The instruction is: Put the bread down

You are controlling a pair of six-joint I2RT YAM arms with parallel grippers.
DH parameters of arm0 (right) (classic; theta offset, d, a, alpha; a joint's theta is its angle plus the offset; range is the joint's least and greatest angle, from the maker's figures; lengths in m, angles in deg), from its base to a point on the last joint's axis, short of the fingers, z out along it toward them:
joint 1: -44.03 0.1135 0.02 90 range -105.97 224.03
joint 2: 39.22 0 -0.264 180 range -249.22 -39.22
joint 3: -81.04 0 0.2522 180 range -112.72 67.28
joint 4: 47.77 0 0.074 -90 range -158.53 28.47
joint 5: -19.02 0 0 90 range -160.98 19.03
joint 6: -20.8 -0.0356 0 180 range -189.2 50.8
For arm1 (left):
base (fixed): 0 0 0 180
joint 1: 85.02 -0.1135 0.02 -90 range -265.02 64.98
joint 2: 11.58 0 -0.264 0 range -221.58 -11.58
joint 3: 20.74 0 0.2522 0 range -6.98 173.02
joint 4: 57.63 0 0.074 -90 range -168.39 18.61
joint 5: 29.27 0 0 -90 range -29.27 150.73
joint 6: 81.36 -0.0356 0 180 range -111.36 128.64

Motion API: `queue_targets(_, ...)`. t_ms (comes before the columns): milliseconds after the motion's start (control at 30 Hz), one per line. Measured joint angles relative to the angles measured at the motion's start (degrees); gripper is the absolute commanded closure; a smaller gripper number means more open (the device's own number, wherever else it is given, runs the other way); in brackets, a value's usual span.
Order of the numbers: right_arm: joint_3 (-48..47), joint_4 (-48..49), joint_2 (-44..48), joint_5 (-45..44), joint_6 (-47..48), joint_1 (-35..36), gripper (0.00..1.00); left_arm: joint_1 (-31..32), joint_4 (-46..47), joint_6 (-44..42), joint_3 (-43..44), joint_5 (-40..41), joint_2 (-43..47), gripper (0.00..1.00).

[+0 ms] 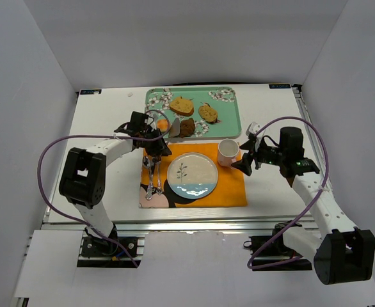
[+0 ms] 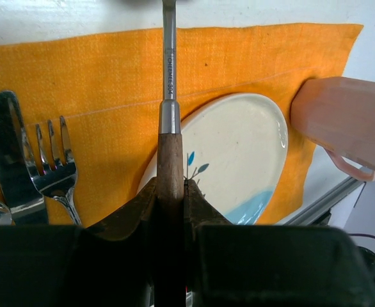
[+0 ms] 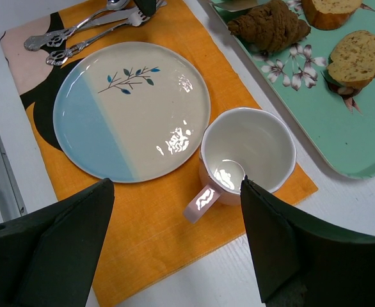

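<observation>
The bread (image 1: 208, 113), a small golden-orange bun, lies on the teal floral tray (image 1: 229, 121) at the back; it does not show in the right wrist view (image 3: 355, 59). My left gripper (image 1: 154, 146) is shut on the wooden handle of a metal server (image 2: 169, 153). The server's blade (image 1: 173, 125) reaches the tray's front edge beside the dark brown chunk (image 1: 187, 127). In the left wrist view the gripper (image 2: 172, 187) hangs over the plate (image 2: 239, 147). My right gripper (image 1: 247, 161) is open and empty; its gap (image 3: 176, 185) is above the cup's handle.
A tan wedge slice (image 1: 181, 105) lies at the tray's left. A blue-and-cream plate (image 1: 192, 174), a pink cup (image 1: 228, 152) and cutlery (image 1: 150, 179) sit on the orange placemat (image 1: 229, 188). White walls enclose the table.
</observation>
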Motion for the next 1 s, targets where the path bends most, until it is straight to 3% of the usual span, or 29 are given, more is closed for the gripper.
queue_targets(533,0.0,0.5,0.0,0.3,-0.2,-0.4,0.16,-0.8,-4.9,-5.9,3.7,4.4,-2.1,1.00)
queue_targets(1000,0.6,1.3,0.0,1.0,-0.3,-0.8,0.16,-5.4,-7.2,-8.5,8.1,4.4,-5.5,1.00)
